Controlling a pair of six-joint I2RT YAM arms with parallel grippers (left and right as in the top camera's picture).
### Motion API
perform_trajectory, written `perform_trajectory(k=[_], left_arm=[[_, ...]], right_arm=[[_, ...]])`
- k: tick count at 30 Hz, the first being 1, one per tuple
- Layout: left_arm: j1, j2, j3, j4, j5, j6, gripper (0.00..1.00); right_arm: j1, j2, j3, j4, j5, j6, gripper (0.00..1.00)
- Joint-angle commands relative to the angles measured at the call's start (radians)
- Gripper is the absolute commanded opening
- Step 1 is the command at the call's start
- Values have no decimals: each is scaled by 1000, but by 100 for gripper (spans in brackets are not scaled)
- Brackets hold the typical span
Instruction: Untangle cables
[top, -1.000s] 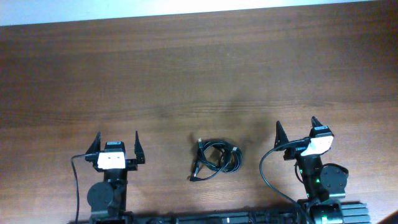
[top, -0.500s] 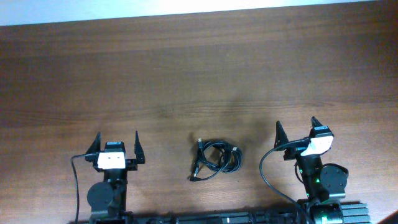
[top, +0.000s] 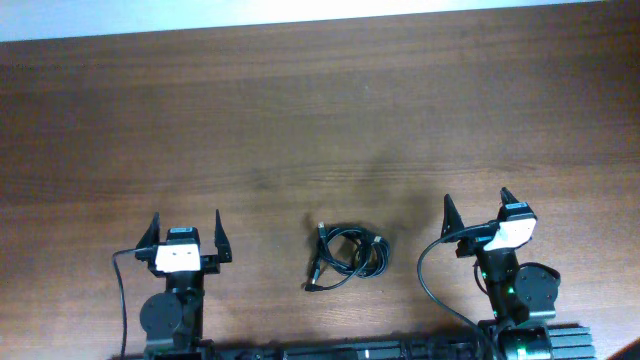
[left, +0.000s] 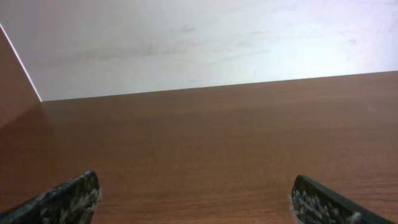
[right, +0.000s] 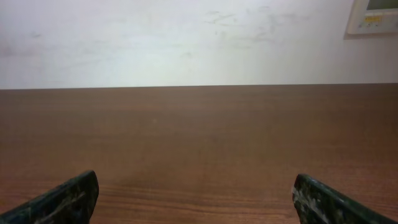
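A small knot of black cables (top: 347, 257) lies on the brown table (top: 300, 120) close to its near edge, about midway along it, between two robot arms. The left hand (top: 187, 224) and the right hand (top: 477, 202) both stand wide open and empty, each well apart from the bundle on its own side and pointing toward the far edge. From either wrist there is only bare wood and a pale wall to see, no cords. The untangling looks not yet begun. To start well, one hand would likely need to turn inward and come down on an outer loop or a loose plug end, such as the one poking toward the near edge. It should pinch a single cord rather than the whole coil, while the other pins the rest so the strands can be drawn apart.
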Motion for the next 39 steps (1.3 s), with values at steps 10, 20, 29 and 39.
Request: perform_trajectory(k=[10,20,29,39], left_arm=[[-5,-4,108,-100,78,-2,99],[-5,147,290,-177,97,60,99],[-5,388,644,-422,135,131,99],[-5,734,908,-590,447,289,99]], right_arm=[[2,-11,-5,-7,8,1,99],[2,-11,-5,-7,8,1,99],[2,-11,-5,-7,8,1,99],[2,-11,-5,-7,8,1,99]])
